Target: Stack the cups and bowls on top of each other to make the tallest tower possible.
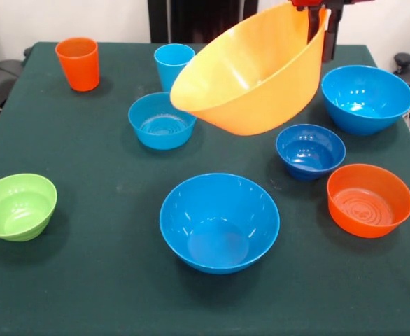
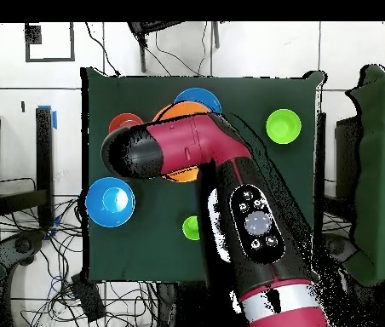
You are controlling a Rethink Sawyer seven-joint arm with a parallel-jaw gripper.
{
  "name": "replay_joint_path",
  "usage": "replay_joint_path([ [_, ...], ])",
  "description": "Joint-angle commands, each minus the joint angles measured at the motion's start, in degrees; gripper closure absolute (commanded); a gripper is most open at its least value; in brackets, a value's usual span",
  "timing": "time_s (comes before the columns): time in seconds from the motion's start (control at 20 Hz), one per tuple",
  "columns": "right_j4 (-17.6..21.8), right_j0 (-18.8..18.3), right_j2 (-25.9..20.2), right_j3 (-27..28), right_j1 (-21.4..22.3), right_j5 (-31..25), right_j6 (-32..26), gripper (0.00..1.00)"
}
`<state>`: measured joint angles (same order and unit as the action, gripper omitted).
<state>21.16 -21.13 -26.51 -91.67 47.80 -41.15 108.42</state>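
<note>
A: Foreground status? Large bright blue bowl (image 1: 220, 222) upright on table (image 1: 93, 280), nearest camera.

B: Behind it, gripper (image 1: 317, 15) pinches rim of yellow-orange bowl (image 1: 250, 77), lifted and tilted above table; second large blue bowl (image 1: 366, 98) beside it.

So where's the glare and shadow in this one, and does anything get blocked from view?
Front view: soft highlights inside the large blue bowl and near blue bowl, and the lifted yellow-orange bowl darkens the cloth beneath it. Overhead view: the arm covers some bowls.
</note>
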Motion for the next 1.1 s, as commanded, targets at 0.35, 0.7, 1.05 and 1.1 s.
replay_joint_path([
  [0.35,3.71,-4.96,-3.67,-3.16,-2.66,3.58,-8.23,1.0],
  [0.7,4.04,-7.75,-6.07,-2.81,-3.51,2.39,-10.4,1.0],
  [1.05,4.29,-8.61,-8.14,0.88,-5.22,-1.17,-12.48,1.0],
  [1.1,4.35,-8.68,-8.43,0.93,-4.94,-1.84,-12.92,1.0],
])
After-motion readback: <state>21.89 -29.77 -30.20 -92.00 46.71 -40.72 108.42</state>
